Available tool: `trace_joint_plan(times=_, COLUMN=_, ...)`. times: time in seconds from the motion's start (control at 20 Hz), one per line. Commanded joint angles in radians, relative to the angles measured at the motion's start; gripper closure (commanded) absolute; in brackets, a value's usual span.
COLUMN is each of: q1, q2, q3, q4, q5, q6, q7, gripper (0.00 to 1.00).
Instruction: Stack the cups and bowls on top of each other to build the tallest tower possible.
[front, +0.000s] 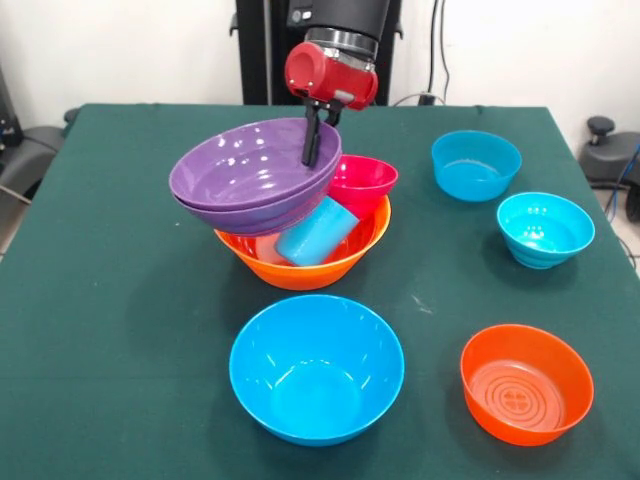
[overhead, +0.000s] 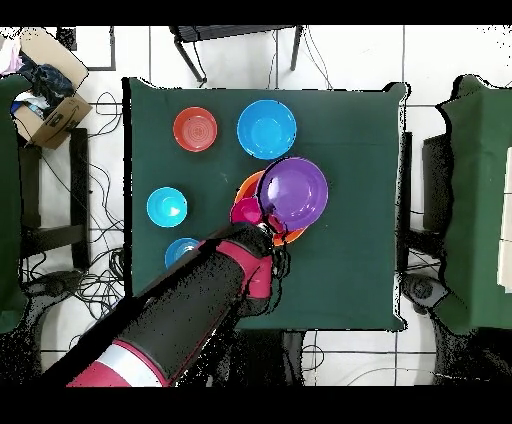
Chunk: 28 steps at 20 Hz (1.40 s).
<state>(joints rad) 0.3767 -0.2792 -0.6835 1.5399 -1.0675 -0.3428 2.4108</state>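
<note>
Green tablecloth (front: 120, 300) underlies everything; claw (front: 312, 160) pinches the purple bowls' (front: 250, 170) rim, light blue cup (front: 315, 232) just below.

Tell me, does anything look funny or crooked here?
Yes. The light blue cup lies tipped on its side inside the big orange bowl, and the purple bowls sit tilted over it instead of nesting flat.

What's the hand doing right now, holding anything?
Hand: shut on the rim of the purple bowls, which sit tilted over the light blue cup in the orange bowl.
</note>
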Motion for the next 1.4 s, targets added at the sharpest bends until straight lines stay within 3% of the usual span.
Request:
trace_joint_plan(times=0.05, q1=-0.062, q2=-0.084, q3=0.131, q4=-0.021, q5=-0.028, q6=0.057, q7=0.084, gripper=1.00)
trace_joint_plan(times=0.3, q1=-0.158, q2=-0.186, q3=0.248, q4=0.030, q5=-0.133, q6=0.074, q7=0.253, gripper=1.00)
trace_joint_plan(times=0.4, q1=-0.155, q2=-0.178, q3=0.228, q4=0.020, q5=-0.094, q6=0.044, q7=0.186, gripper=1.00)
trace_joint_plan(times=0.5, q1=-0.183, q2=-0.202, q3=0.287, q4=0.039, q5=-0.146, q6=0.070, q7=0.238, gripper=1.00)
trace_joint_plan(times=0.6, q1=-0.169, q2=-0.167, q3=0.206, q4=0.020, q5=0.031, q6=-0.060, q7=0.054, gripper=1.00)
trace_joint_plan(times=0.7, q1=-0.182, q2=-0.194, q3=0.265, q4=0.027, q5=-0.048, q6=0.012, q7=0.132, gripper=1.00)
trace_joint_plan(times=1.05, q1=-0.161, q2=-0.206, q3=0.292, q4=0.023, q5=-0.032, q6=0.049, q7=0.098, gripper=1.00)
trace_joint_plan(times=1.3, q1=-0.174, q2=-0.238, q3=0.345, q4=0.042, q5=-0.061, q6=0.083, q7=0.129, gripper=1.00)
trace_joint_plan(times=1.4, q1=-0.198, q2=-0.266, q3=0.401, q4=0.066, q5=-0.092, q6=0.119, q7=0.163, gripper=1.00)
